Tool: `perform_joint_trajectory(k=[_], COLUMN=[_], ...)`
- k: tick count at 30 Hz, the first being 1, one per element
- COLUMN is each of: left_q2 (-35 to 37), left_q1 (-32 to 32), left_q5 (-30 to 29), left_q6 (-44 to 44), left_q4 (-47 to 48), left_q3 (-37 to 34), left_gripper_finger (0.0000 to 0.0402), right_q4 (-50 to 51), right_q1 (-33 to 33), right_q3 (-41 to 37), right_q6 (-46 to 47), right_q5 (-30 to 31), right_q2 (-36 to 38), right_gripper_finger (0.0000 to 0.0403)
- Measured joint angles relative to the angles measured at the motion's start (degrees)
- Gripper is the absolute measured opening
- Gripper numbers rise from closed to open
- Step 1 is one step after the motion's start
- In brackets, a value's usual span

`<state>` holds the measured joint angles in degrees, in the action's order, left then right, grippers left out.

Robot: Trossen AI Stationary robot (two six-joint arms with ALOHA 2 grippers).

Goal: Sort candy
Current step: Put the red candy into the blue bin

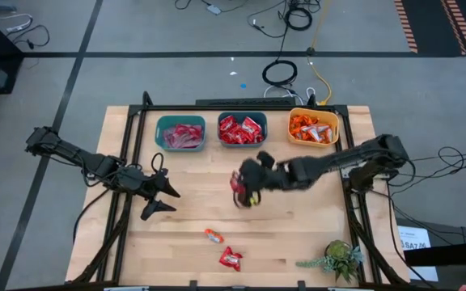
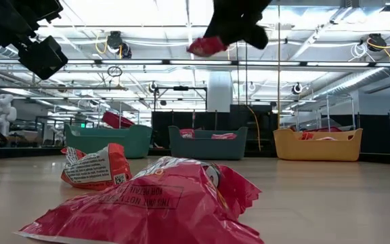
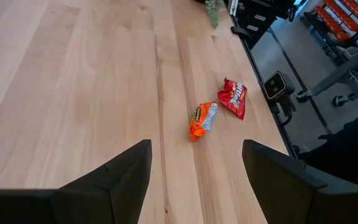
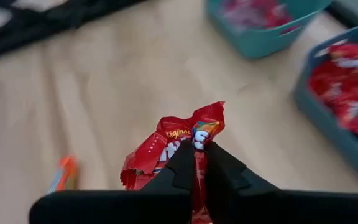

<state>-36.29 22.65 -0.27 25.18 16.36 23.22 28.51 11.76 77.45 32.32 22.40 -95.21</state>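
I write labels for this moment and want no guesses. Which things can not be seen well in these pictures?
- Red candy, right wrist view: lower half hidden behind the right gripper fingers.
- Same candy, high view: mostly covered by the gripper.
- Bin contents, low view: hidden by the walls of the yellow bin and the teal bins.
- Wrapper print: too blurred to read.

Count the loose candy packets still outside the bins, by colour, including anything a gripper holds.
Red candy packets: 2, one on the table and one in the right gripper, held packet
Orange candy packets: 1
Total: 3
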Motion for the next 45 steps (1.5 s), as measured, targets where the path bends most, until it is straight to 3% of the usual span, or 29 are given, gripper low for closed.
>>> perform_joint_trajectory(k=[3, 9, 18, 29, 38, 45], left_q2=[0.0, 0.0, 0.0, 0.0, 0.0, 0.0], left_q1=[0.0, 0.0, 0.0, 0.0, 0.0, 0.0], left_q5=[0.0, 0.0, 0.0, 0.0, 0.0, 0.0], left_q6=[0.0, 0.0, -0.1, -0.1, -0.1, -0.1], left_q4=[0.0, 0.0, 0.6, 1.1, 1.1, 1.1], left_q3=[0.0, 0.0, 0.0, 0.0, 0.0, 0.0], left_gripper_finger=[0.0261, 0.0261, 0.0261, 0.0261, 0.0261, 0.0261], right_q4=[-1.6, -8.0, -13.9, -14.5, -12.7, -11.9], right_q1=[-4.9, -14.4, -24.6, -36.6, -40.1, -40.7], right_q3=[0.0, 0.0, 0.0, 0.0, 0.0, 0.0], right_q6=[-0.3, -4.0, -10.8, -12.7, -13.2, -13.4], right_q5=[-1.0, -9.8, -15.6, -16.8, -17.9, -17.7], right_q2=[0.3, -1.1, -1.3, -1.3, -1.3, -1.3], right_gripper_finger=[0.0009, 0.0009, 0.0009, 0.001, 0.0019, 0.0082])
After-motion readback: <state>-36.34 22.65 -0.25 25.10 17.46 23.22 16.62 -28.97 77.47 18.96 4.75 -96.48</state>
